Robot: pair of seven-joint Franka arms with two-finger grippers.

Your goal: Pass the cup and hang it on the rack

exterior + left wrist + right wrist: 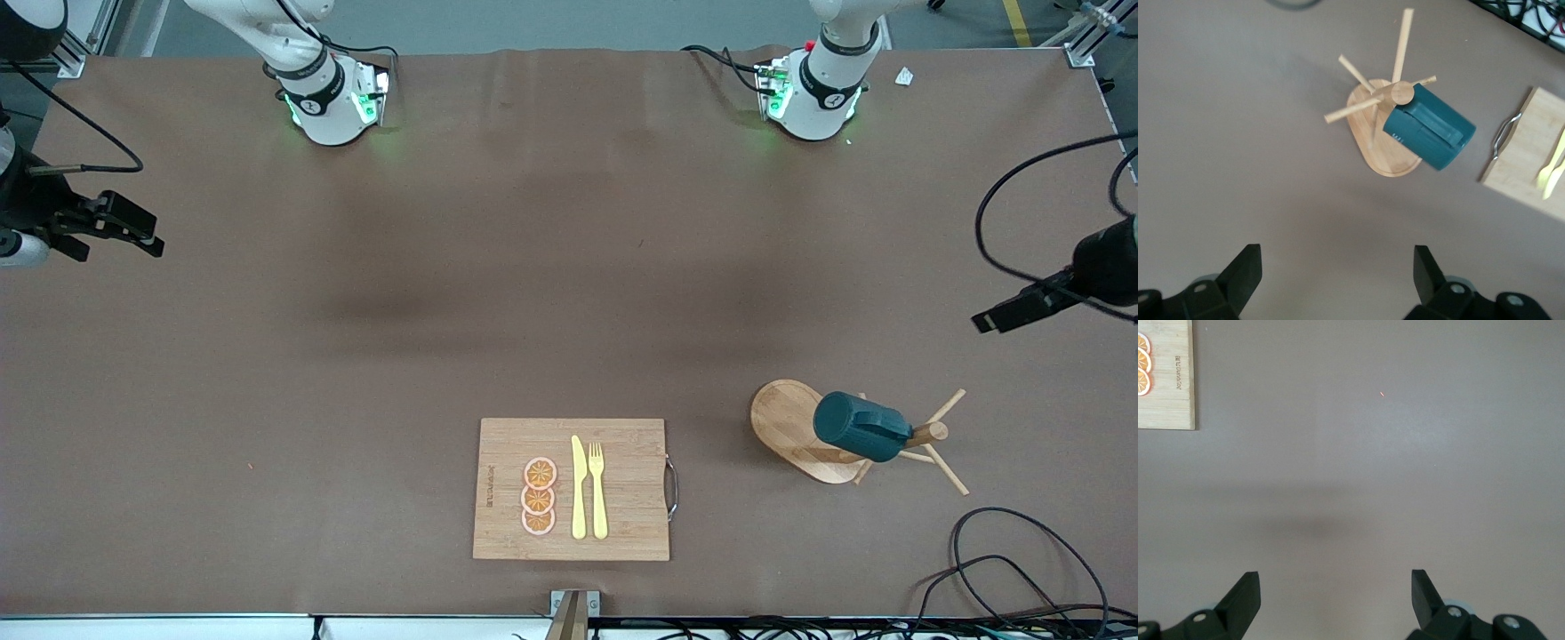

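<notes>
The right end effector (133, 233) hangs over bare brown counter (356, 373) at the right arm's end, fingers (1245, 593) spread wide with nothing between them; this arm waits. Toward the middle of the counter, near the front camera's edge, lies a rectangular bamboo cutting board (622, 524) with a metal handle (672, 487) on the side toward the left arm's end. On it lie three orange slices (539, 497) in a row, and beside them a yellow knife (578, 487) and a yellow fork (598, 489). Toward the left arm's end stands the wooden mug rack (787, 427) on its oval base. The teal cup (860, 427) hangs on one of its pegs, tilted, beside the central post (1403, 93). The left end effector (1013, 313) hovers over the counter near the rack, fingers (1425, 270) wide apart and empty.
</notes>
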